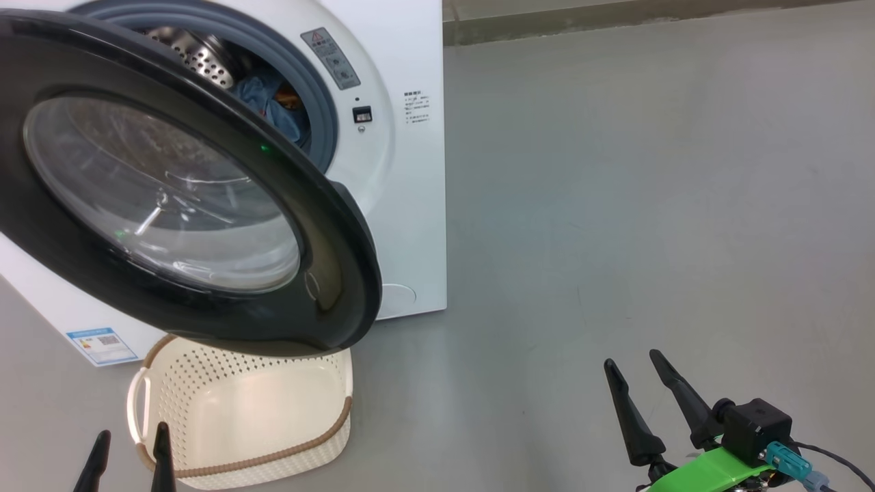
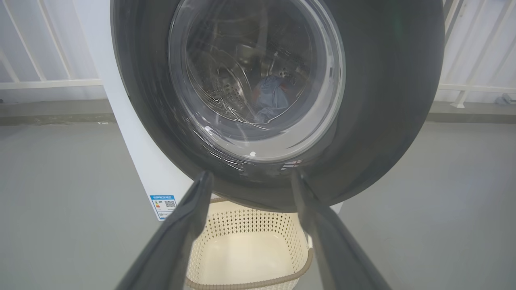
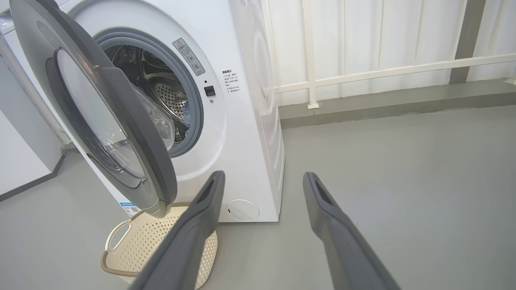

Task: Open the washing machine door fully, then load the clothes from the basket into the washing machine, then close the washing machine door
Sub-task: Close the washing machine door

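The white washing machine [image 1: 410, 205] stands at the upper left. Its black-rimmed door [image 1: 328, 225] hangs partly open, swung out over the basket [image 1: 287, 458]. Light blue clothes [image 1: 270, 102] lie inside the steel drum [image 3: 169, 96], and through the door glass I see the clothes [image 2: 270, 96] too. What shows of the cream basket [image 2: 250, 221] holds nothing. My left gripper [image 1: 132, 437] is open just in front of the basket, below the door [image 2: 383, 100]. My right gripper [image 1: 632, 361] is open over bare floor, well right of the machine [image 3: 250, 80].
Grey floor [image 1: 649, 205] stretches to the right of the machine. A low kerb and a white railing [image 3: 363, 72] run along the back wall. A white unit [image 3: 20, 153] stands left of the machine. A round white cover [image 3: 242, 209] sits low on the machine's front.
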